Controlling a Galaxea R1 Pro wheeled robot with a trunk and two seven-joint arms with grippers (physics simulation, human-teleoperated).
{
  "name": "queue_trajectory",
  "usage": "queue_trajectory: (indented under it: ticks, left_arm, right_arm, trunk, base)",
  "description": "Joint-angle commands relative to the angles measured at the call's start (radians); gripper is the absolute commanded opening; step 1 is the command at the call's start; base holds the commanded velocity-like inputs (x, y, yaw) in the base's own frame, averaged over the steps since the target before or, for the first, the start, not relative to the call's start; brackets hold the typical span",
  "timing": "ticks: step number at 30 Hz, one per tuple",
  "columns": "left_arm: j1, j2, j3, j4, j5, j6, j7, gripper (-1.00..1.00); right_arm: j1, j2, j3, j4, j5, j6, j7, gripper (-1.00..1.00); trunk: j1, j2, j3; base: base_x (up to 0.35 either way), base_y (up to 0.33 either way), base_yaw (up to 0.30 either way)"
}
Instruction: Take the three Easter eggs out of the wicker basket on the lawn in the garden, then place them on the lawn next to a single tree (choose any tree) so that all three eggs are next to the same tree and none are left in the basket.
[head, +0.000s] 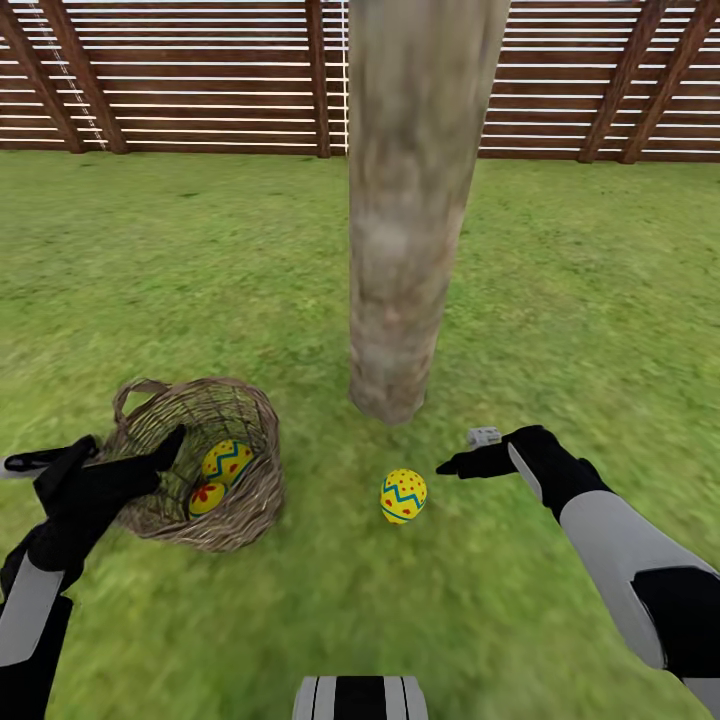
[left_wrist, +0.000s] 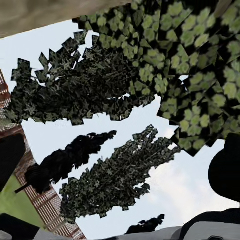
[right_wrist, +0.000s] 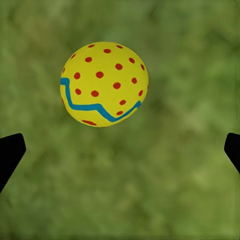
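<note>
From my head camera, the tree (head: 415, 200) rises as a thick pale trunk out of the lawn (head: 560, 290), with the slatted wooden fence (head: 180, 75) running behind it; the wicker basket (head: 205, 465) sits tilted on the grass to the left of the trunk's foot, and two Easter eggs lie inside it, one with a blue zigzag (head: 228, 461) and one with red flowers (head: 206, 497) just below it; a third egg (head: 403, 496) lies on the grass near the base of the trunk, between basket and my right arm; my left gripper (head: 120, 470) is at the basket's left rim, one dark finger reaching over the weave toward the eggs, and I cannot tell from here whether its fingers grip the basket; my right gripper (head: 470, 462) hovers just right of the lone egg, apart from it.

From my left wrist, I see upward: leafy canopy (left_wrist: 185, 60), darker narrow trees (left_wrist: 115, 180) against pale sky, a strip of brick-red fence (left_wrist: 40, 200); dark parts of my own gripper sit at the edges, too little to judge its spread.

From my right wrist, the dotted egg (right_wrist: 104, 83) with its blue zigzag band rests on blurred grass (right_wrist: 165, 180); my fingertips (right_wrist: 10, 152) stand wide apart at either edge, holding nothing.
</note>
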Motion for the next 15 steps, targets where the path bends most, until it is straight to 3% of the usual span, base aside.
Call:
queue_trajectory:
  ticks: [1, 3, 5, 6, 7, 9, 11, 13, 15]
  left_arm:
    - [0.0, 0.015, 0.016, 0.0, 0.001, 0.01, 0.001, 1.0]
    - [0.001, 0.043, 0.049, 0.001, -0.001, 0.011, 0.025, 1.0]
    - [0.001, 0.062, 0.073, 0.001, -0.002, 0.013, 0.088, 1.0]
    - [0.001, 0.073, 0.082, 0.001, -0.002, 0.015, 0.138, 1.0]
    - [0.001, 0.096, 0.09, 0.001, -0.002, 0.017, 0.233, 1.0]
    - [0.002, 0.136, 0.095, 0.001, 0.0, 0.02, 0.364, 1.0]
    - [0.002, 0.177, 0.097, 0.001, 0.004, 0.021, 0.46, 1.0]
    - [0.002, 0.217, 0.108, 0.001, 0.009, 0.018, 0.508, 1.0]
    - [0.002, 0.237, 0.144, 0.003, 0.011, 0.017, 0.513, 1.0]
  right_arm:
    - [0.0, -0.001, 0.005, -0.002, 0.001, 0.004, 0.004, 1.0]
    - [0.002, 0.0, 0.006, -0.002, 0.002, 0.004, 0.008, 1.0]
    - [0.004, 0.002, 0.006, -0.002, 0.002, 0.005, 0.014, 1.0]
    - [0.004, 0.002, 0.007, -0.002, 0.002, 0.005, 0.02, 1.0]
    - [0.005, 0.002, 0.007, -0.002, 0.002, 0.005, 0.035, 1.0]
    - [0.005, -0.001, 0.007, -0.002, 0.003, 0.006, 0.064, 1.0]
    - [0.006, -0.004, 0.007, -0.002, 0.002, 0.006, 0.101, 1.0]
    - [0.005, -0.006, 0.007, -0.002, 0.001, 0.006, 0.147, 1.0]
    - [0.006, -0.008, 0.007, -0.003, 0.002, 0.006, 0.174, 1.0]
  trunk:
    - [0.0, 0.0, -0.001]
    - [0.0, 0.0, -0.001]
    - [0.0, 0.0, -0.001]
    - [0.0, 0.0, -0.001]
    - [0.0, 0.0, -0.001]
    - [0.0, 0.0, -0.001]
    - [0.0, 0.0, -0.001]
    - [0.0, 0.0, -0.001]
    - [0.0, 0.0, -0.001]
  base:
    - [0.0, 0.0, 0.0]
    - [0.0, 0.0, 0.0]
    - [0.0, 0.0, 0.0]
    - [0.0, 0.0, 0.0]
    - [0.0, 0.0, 0.0]
    - [0.0, 0.0, 0.0]
    - [0.0, 0.0, 0.0]
    - [0.0, 0.0, 0.0]
    - [0.0, 0.0, 0.0]
